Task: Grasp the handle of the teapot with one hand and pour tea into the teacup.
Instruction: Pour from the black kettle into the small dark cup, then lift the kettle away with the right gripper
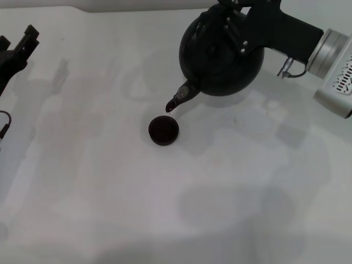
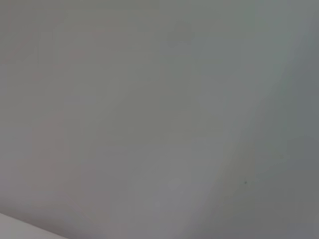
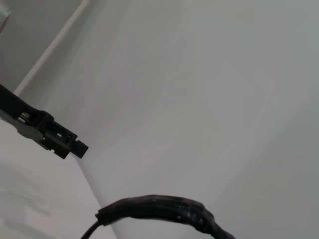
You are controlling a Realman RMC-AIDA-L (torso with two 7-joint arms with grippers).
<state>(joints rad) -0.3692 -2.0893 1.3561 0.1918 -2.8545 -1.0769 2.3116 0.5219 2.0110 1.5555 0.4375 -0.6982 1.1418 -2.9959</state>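
The large round matte-black teapot (image 1: 220,55) hangs above the white table at the back right, tilted with its short spout (image 1: 180,99) pointing down and left. My right gripper (image 1: 237,19) is shut on the handle at the teapot's top. Part of the ribbed black handle (image 3: 164,210) shows in the right wrist view. A reddish-brown bit of tea (image 1: 170,108) shows at the spout's lip, just above and behind the teacup. The tiny dark round teacup (image 1: 163,131) stands on the table, its inside dark. My left gripper (image 1: 19,47) is parked at the far left edge.
The white table (image 1: 165,209) stretches to the front and left of the cup. A dark arm part (image 3: 50,133) shows far off in the right wrist view. The left wrist view shows only a plain grey surface.
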